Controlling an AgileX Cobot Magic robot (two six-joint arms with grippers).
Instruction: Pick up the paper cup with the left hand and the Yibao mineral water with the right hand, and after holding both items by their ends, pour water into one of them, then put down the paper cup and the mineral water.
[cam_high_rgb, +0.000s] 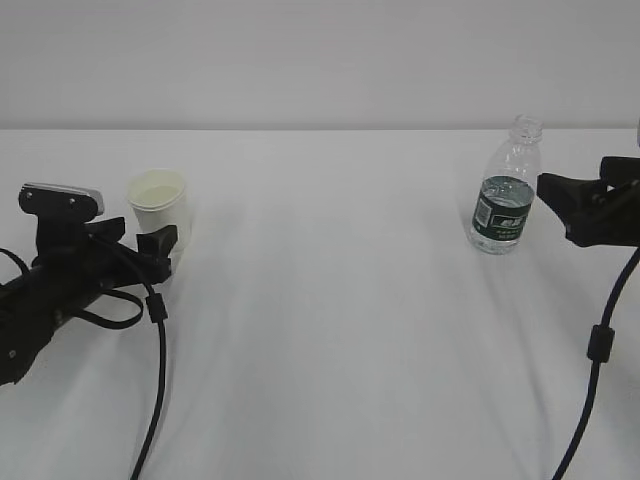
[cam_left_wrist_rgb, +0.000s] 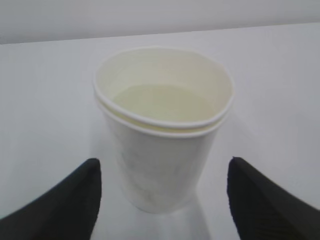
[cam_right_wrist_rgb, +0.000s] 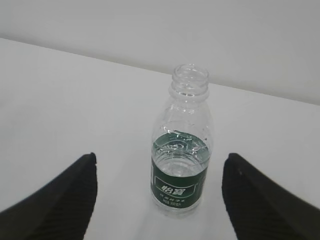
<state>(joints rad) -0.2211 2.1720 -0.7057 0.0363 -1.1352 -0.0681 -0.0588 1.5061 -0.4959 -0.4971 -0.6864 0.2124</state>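
The white paper cup (cam_high_rgb: 160, 207) stands upright on the white table at the left; in the left wrist view the cup (cam_left_wrist_rgb: 162, 130) holds pale liquid and shows a doubled rim. My left gripper (cam_high_rgb: 158, 243) is open, its jaws on either side of the cup's base without touching it. The capless Yibao bottle (cam_high_rgb: 506, 188) with its green label stands upright at the right, partly filled; it also shows in the right wrist view (cam_right_wrist_rgb: 181, 150). My right gripper (cam_high_rgb: 556, 192) is open just right of the bottle, apart from it.
The white table (cam_high_rgb: 330, 330) stretches across the view to a pale back wall. Black cables hang from both arms over the table's front, one at the left (cam_high_rgb: 158, 360) and one at the right (cam_high_rgb: 598, 340).
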